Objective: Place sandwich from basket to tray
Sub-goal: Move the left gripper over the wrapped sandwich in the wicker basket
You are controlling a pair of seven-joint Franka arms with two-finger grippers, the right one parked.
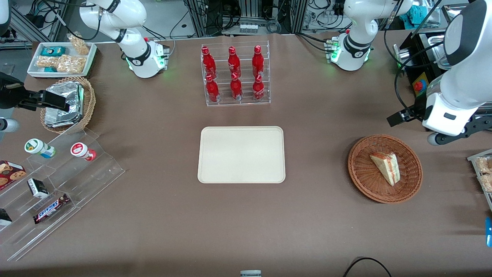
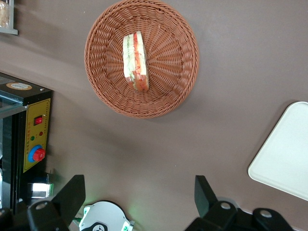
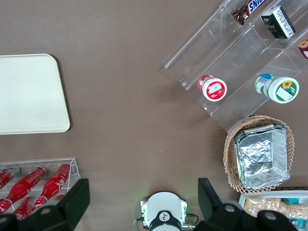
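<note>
Sandwich (image 1: 386, 167) in basket (image 1: 361, 175), tray (image 1: 241, 154) bare, gripper (image 2: 139, 195) high, jaws spread

The front camera sits high and looks down at me over the whole table (image 1: 153, 215). My own wrist camera hangs high and looks straight down past my gripper (image 2: 139, 197), its fingers spread wide, onto the basket (image 2: 178, 86), the sandwich (image 2: 135, 60) and a corner of the tray (image 2: 284, 159). The parked arm's wrist camera also looks straight down, high up. All three views share the tray.
</note>
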